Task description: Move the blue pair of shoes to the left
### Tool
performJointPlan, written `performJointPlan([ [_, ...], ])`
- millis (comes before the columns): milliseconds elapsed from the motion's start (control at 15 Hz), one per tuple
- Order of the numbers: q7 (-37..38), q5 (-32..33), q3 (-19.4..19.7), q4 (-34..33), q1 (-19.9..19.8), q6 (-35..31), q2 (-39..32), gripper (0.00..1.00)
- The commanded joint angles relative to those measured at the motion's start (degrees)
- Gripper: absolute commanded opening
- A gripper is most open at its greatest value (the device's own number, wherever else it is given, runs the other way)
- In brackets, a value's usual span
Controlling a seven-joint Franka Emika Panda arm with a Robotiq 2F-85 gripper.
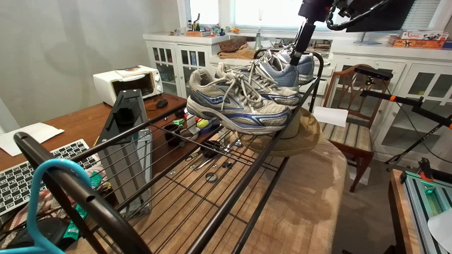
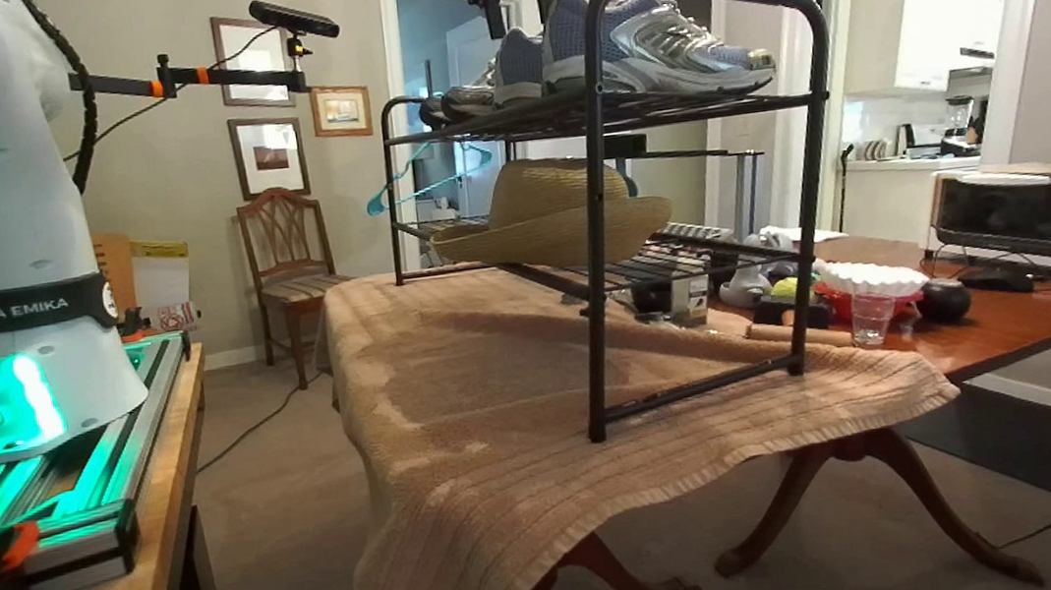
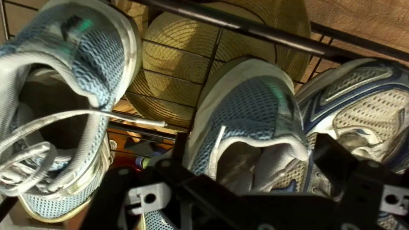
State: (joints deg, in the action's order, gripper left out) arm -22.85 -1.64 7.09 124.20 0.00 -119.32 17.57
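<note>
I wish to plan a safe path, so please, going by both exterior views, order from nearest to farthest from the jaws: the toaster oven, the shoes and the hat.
1. Shoes: atop the rack, right by the open jaws.
2. Hat: lower in the rack, below the shoes.
3. Toaster oven: off to the side, on the wooden table.

Free room above the wire shelf (image 1: pixel 233 197) between hanger (image 1: pixel 33 204) and blue-panelled sneakers (image 1: pixel 240 114), paler sneakers (image 1: pixel 284 77) an obstacle in between.

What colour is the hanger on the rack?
Light blue; the hanger shows best in an exterior view.
</note>
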Motion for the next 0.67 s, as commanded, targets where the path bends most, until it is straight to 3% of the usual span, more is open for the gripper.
performJointPlan([
  [0,-0.4,-2.7,0.2,-2.1,0.6,-0.5,-3.1,1.0],
  [600,1.9,-2.0,-1.4,-2.6,0.1,-3.3,-6.8,1.0],
])
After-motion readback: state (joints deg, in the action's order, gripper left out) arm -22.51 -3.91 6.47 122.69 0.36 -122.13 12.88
